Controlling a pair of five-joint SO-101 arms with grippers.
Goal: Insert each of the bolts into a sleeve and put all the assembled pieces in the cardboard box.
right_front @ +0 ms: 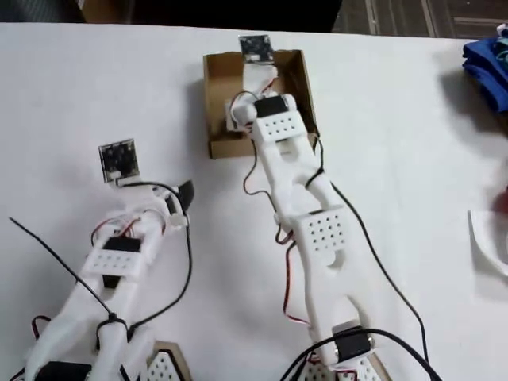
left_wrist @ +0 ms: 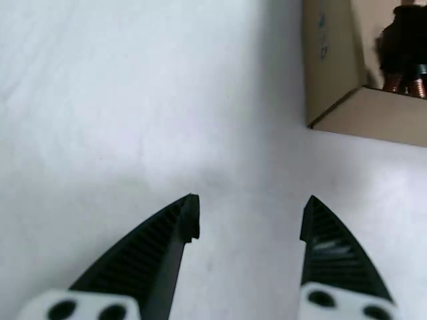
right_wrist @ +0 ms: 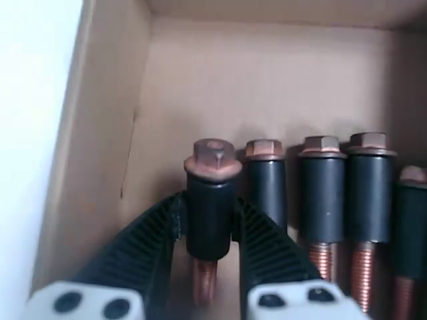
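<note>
Right up against the right wrist cam, the right end effector is clamped on a black sleeve, 1 finger on each side. A copper bolt is already through it, hex head out 1 end and threads poking out the other. That piece is held inside the box, close to a side wall. Just beside it is a row of 4 more pieces, lined up side by side with heads all pointing the same way as the held one. They're touching or nearly touching, and the last is cut off by the frame edge. Can't tell whether the held piece rests on the box floor or hangs just above it. From the high cam, the right arm stretches across the white desk and its wrist dips into the box, which sits at the far side, about mid-width. The left arm sits well apart from it, nearer the front. On the left wrist cam the left end effector is spread wide with nothing between its fingers, over bare desk. A corner of the box shows near it, with dark sleeves and copper threads visible inside. There's also a blue thing at the right edge of the high view, well away from both arms.
</note>
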